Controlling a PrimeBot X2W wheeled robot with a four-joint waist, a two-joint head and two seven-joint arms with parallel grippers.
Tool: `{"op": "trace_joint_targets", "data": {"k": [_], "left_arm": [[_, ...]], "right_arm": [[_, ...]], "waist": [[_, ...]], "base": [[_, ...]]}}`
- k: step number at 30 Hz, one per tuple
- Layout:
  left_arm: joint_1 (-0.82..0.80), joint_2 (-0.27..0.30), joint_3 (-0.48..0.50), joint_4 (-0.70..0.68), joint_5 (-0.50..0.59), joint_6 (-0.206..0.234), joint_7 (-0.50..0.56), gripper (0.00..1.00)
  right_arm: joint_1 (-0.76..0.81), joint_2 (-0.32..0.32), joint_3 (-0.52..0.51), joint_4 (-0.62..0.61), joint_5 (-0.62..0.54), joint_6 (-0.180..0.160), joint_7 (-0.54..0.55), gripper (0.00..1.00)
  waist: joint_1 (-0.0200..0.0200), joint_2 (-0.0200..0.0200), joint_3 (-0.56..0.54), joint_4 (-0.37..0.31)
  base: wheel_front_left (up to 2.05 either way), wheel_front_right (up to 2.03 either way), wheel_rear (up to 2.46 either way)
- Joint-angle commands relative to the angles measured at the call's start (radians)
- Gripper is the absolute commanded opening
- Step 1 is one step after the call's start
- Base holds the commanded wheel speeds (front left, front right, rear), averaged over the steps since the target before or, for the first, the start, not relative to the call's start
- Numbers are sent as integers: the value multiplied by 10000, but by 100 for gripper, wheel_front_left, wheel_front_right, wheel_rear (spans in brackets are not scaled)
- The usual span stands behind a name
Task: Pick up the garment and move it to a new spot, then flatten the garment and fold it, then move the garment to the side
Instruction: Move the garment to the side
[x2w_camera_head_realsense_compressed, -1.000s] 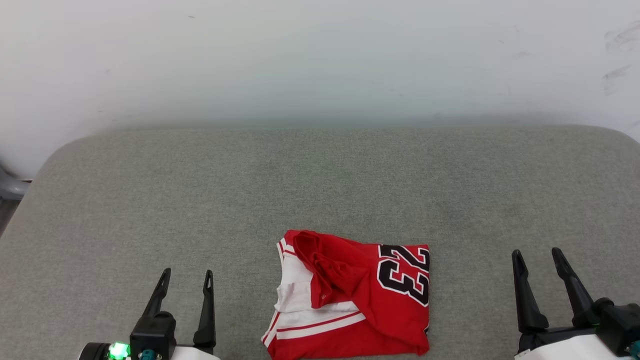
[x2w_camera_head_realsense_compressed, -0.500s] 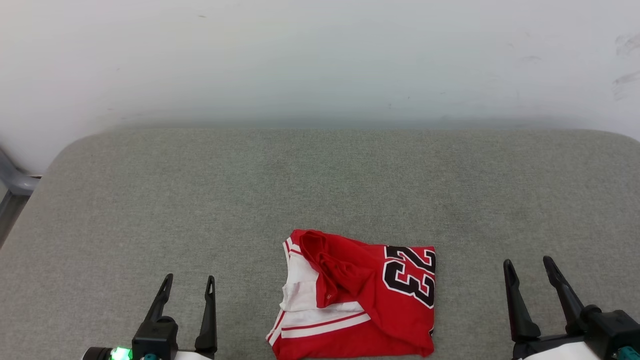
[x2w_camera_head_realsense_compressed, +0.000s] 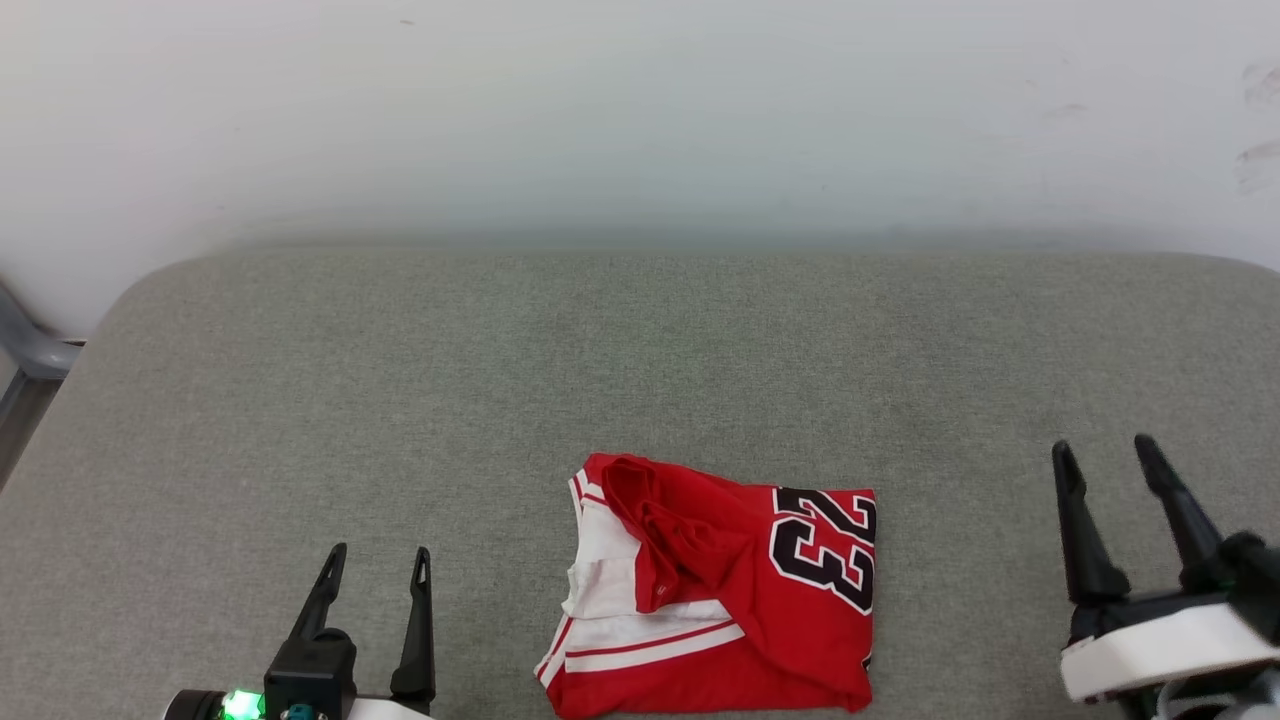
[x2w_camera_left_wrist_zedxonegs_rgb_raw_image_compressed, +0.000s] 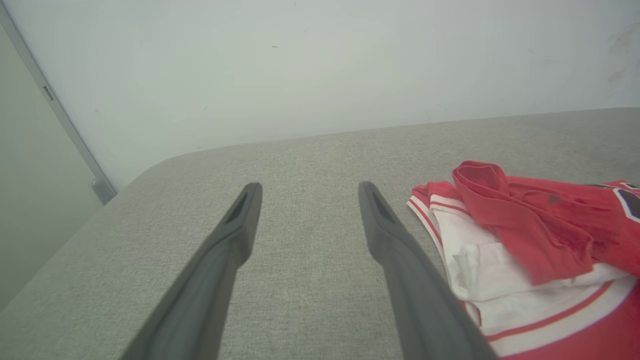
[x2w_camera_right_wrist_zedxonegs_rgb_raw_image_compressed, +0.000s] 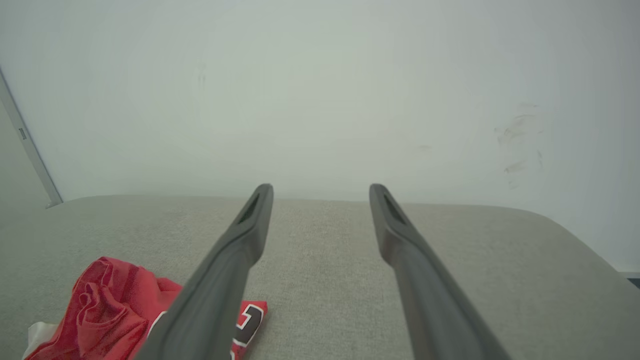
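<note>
Though folded, garment sleeve-end leftward

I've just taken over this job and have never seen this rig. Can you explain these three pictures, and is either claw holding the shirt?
This is a two-armed robot; each arm ends in a gripper with two long dark fingers. The wide picture comes from a camera on its head, looking down at a grey padded surface against a pale wall. There the left gripper is at the lower left and the right gripper at the lower right. The other two pictures come from wrist cameras, each looking along that arm's own fingers. Between the grippers lies the garment: a red shirt with white sleeves and a black "23", rumpled, not spread flat. Both grippers are open and hold nothing; neither touches the garment.
</note>
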Motion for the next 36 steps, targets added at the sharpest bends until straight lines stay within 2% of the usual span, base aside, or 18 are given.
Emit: {"op": "trace_joint_targets", "data": {"k": [1,4,9,13,14,15,16,17,22,27,36], "left_arm": [[-101,-9,-19,-11,-35,17,-21,100],[-148,-18,-46,-30,-22,6,-21,100],[-278,-29,-46,-69,-38,-10,-21,100],[-476,-53,-83,-61,-22,-39,-21,100],[-541,-71,-97,-62,-23,-48,-21,100],[-585,-77,-99,-65,-22,-50,-21,100],[-617,-82,-104,-70,-18,-55,-21,100],[-725,-108,-148,-79,7,-71,-21,100],[-941,-159,-224,-104,29,-109,-21,100],[-1150,-193,-261,-138,51,-117,-21,100],[-1590,-272,-298,-97,72,-179,-21,100]], "right_arm": [[-209,-163,-19,-99,31,-9,59,100],[-879,-778,109,-282,590,-7,811,100],[-2069,-2251,1021,-401,1846,-9,2737,100],[-2798,-3112,1826,-364,3191,-7,4706,100],[-3011,-3302,2159,-209,3887,-9,5788,100],[-3112,-3379,2313,-142,4194,-9,6336,100],[-3219,-3395,2410,-52,4456,-7,6809,100],[-3278,-3322,2652,288,5196,-7,8058,100],[-3112,-3163,2963,843,5979,-7,9341,100],[-3074,-2964,3383,1371,6286,-9,9709,100],[-3439,-2386,4229,2917,6436,-9,9336,100]], "waist": [[0,-1,14,7],[0,-1,88,43],[0,-1,318,84],[0,-1,507,162],[0,-1,601,199],[0,-1,650,212],[0,-1,701,228],[0,-1,863,306],[0,-1,1168,513],[0,-1,1530,712],[0,-1,2126,1027]], "base": [[0,0,0],[0,0,0],[0,0,0],[0,0,0],[0,0,0],[0,0,0],[0,0,0],[0,0,0],[0,0,0],[0,0,0],[0,0,0]]}}
